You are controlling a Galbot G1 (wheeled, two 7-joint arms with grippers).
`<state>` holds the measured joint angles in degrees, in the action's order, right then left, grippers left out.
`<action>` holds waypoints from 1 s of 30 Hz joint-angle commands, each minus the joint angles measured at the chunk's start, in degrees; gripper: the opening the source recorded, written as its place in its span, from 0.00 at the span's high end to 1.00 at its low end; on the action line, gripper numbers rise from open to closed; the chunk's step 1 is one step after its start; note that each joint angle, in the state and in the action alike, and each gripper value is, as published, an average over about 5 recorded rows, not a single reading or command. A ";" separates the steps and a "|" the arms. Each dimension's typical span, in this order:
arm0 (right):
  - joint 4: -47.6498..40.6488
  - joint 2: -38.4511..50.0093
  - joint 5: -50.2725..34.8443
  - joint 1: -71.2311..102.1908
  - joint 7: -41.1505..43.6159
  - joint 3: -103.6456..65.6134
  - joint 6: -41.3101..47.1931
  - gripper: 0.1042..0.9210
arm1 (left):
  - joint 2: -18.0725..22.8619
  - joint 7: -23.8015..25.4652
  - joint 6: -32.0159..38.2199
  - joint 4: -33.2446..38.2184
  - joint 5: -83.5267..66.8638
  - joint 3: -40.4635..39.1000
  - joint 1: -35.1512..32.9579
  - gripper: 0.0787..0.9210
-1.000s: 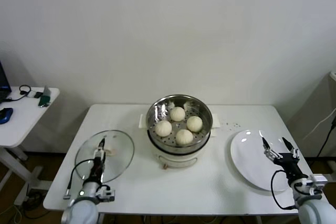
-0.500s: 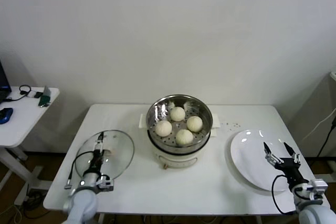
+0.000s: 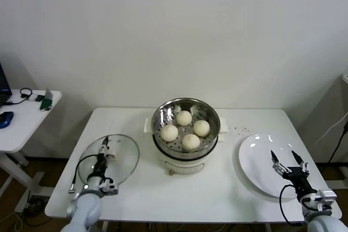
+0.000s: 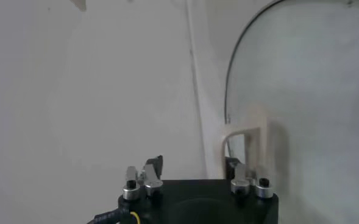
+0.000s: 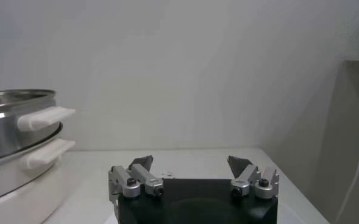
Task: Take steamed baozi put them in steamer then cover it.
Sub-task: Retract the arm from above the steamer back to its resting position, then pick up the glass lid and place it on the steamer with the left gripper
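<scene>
Four pale baozi [image 3: 184, 117] lie in the shiny steel steamer [image 3: 186, 108] on its white pot base [image 3: 182, 164] at the table's middle. The glass cover [image 3: 120, 161] lies flat on the table at the left, and its cream handle [image 4: 246, 137] shows in the left wrist view. My left gripper [image 3: 103, 150] is open just over the cover. In the left wrist view the gripper [image 4: 194, 165] has the handle close by one finger, not gripped. My right gripper [image 3: 287, 162] is open and empty above the white plate [image 3: 255, 158]. It also shows in the right wrist view [image 5: 191, 164].
The steamer's side handles [image 5: 45, 117] show off to one side in the right wrist view. A small side table [image 3: 22, 118] with cables and a mouse stands at the far left. The wall is close behind the table.
My left gripper has crept a little farther over the cover toward its handle. My right gripper has dipped a little lower over the plate.
</scene>
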<state>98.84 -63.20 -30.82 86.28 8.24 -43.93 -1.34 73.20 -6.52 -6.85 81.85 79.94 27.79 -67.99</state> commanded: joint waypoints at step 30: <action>-2.36 0.88 1.12 -1.96 0.70 0.55 -0.75 0.12 | -8.02 -1.73 -17.00 30.79 -7.75 -0.43 -13.43 0.92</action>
<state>97.04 -62.66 -29.78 84.99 8.84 -43.79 -2.02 69.06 -8.43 -12.66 94.75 74.46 27.42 -74.34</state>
